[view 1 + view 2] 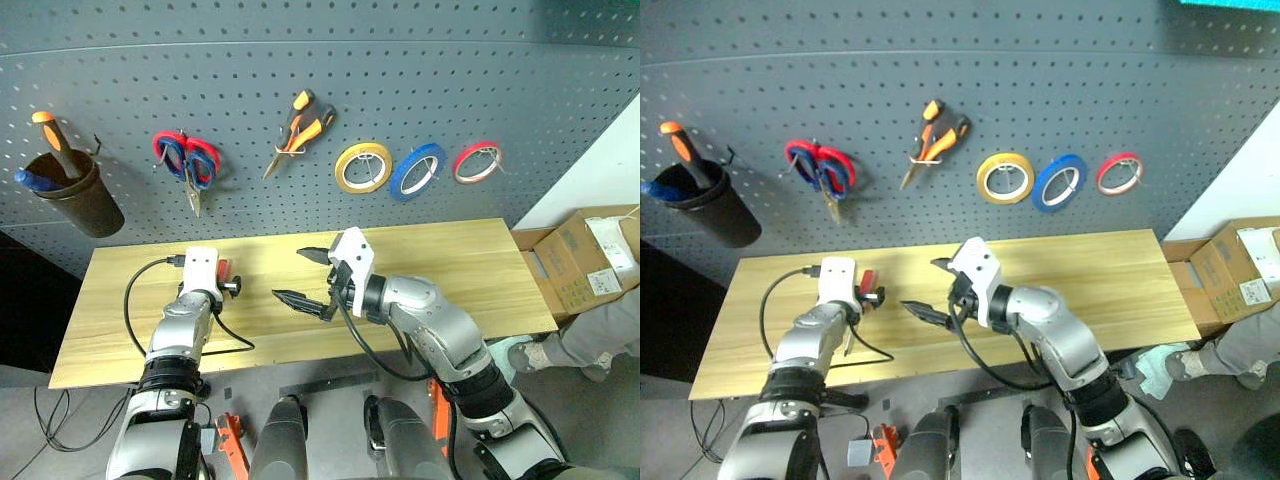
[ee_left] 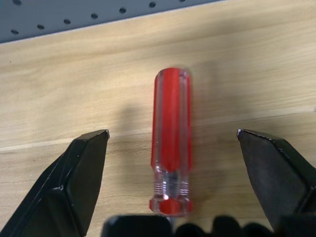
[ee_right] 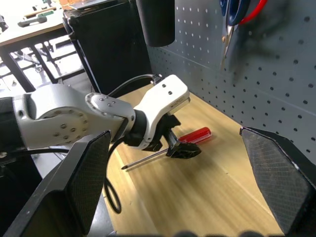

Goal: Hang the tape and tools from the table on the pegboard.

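On the pegboard (image 1: pixel 500 80) hang the blue tape (image 1: pixel 417 170), the orange-and-black pliers (image 1: pixel 300 125) and the dark-blue-handled scissors (image 1: pixel 180 160), which share a hook with a red-handled pair. The red-handled screwdriver (image 2: pixel 171 143) lies on the table (image 1: pixel 480 270) near its left end. My left gripper (image 2: pixel 170 134) is open and straddles the handle, one finger on each side, neither touching it. In the right wrist view the screwdriver (image 3: pixel 195 136) shows under the left gripper (image 3: pixel 180 148), its shaft pointing away from the board. My right gripper (image 1: pixel 290 275) hovers open over mid-table, empty, pointing left.
A yellow roll (image 1: pixel 363 167) and a red roll (image 1: pixel 477 161) hang beside the blue tape. A dark cup (image 1: pixel 75 195) at the board's left holds an orange-handled screwdriver (image 1: pixel 52 138). A cardboard box (image 1: pixel 585 255) and a person's leg (image 1: pixel 600 330) are past the table's right end.
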`<state>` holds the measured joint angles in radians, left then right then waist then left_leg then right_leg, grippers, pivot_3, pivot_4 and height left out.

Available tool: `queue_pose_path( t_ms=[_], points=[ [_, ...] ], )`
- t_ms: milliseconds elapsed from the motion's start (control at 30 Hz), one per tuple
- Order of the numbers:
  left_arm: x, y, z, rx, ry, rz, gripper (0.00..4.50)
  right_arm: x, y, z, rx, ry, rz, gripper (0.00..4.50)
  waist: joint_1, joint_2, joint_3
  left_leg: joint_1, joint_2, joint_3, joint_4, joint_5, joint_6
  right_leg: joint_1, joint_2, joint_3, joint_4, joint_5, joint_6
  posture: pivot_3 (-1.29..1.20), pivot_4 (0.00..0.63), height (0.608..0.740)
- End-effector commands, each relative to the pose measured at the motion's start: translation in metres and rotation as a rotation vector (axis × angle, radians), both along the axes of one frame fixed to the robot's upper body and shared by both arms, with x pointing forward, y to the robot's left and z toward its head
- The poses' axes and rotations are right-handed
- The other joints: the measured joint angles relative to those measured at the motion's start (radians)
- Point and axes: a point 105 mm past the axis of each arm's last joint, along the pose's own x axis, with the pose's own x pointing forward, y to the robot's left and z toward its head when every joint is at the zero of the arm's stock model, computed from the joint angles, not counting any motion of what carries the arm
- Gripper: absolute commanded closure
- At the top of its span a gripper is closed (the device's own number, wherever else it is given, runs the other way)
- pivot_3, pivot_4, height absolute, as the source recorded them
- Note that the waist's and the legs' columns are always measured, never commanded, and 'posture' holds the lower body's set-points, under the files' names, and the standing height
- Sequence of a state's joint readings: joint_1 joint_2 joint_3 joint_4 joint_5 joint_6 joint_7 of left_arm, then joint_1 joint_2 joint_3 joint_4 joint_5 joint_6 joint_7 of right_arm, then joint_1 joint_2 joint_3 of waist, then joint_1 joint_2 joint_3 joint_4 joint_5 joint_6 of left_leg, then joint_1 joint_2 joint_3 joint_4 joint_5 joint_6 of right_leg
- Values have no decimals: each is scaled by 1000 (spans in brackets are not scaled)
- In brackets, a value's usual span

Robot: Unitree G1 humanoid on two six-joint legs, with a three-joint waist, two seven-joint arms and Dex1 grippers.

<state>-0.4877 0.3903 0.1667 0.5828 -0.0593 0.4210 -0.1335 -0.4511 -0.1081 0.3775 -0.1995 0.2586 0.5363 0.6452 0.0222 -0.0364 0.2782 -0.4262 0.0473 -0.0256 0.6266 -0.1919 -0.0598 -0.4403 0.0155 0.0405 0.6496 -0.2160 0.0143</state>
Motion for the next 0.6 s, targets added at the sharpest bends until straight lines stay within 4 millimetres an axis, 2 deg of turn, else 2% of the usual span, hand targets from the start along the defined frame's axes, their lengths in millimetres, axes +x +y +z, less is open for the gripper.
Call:
queue_pose_path(
  t_ms=[33,267,300,367,467,533,600],
  points=[
    [4,4,2,-61,2,-6,31,-7,0,13,33,-20,10,0,0,0,6,-1,0,0,0,0,0,-1,0,0,0,0,0,84,343,740],
    [9,-2,-3,-161,60,-33,31,-5,-4,14,26,-14,-7,0,-3,1,10,-1,0,0,0,0,0,-1,0,0,-1,0,0,73,344,740],
    [9,-3,-4,-170,63,-38,188,-4,-5,14,24,-15,-10,0,-5,1,11,-1,0,0,0,0,0,-1,0,0,-1,0,0,73,344,740],
    [8,-6,-4,-181,68,-53,612,-2,-6,14,22,-18,-14,0,-6,1,12,-1,0,0,0,0,0,-1,0,0,-1,0,0,74,344,740],
    [6,-10,-4,-187,70,-64,1511,1,-7,15,22,-21,-23,0,-7,2,13,-1,0,0,0,0,0,-2,0,0,-1,0,0,75,339,740],
    [6,-11,-4,-186,70,-65,2348,3,-8,15,22,-24,-26,0,-7,2,14,-1,0,0,0,0,0,-2,0,0,-1,0,0,75,339,740],
    [6,-12,-3,-183,67,-64,2942,5,-8,16,21,-31,-28,0,-7,2,14,-1,0,0,0,0,0,-2,0,0,-1,0,0,75,335,740]
  ],
)
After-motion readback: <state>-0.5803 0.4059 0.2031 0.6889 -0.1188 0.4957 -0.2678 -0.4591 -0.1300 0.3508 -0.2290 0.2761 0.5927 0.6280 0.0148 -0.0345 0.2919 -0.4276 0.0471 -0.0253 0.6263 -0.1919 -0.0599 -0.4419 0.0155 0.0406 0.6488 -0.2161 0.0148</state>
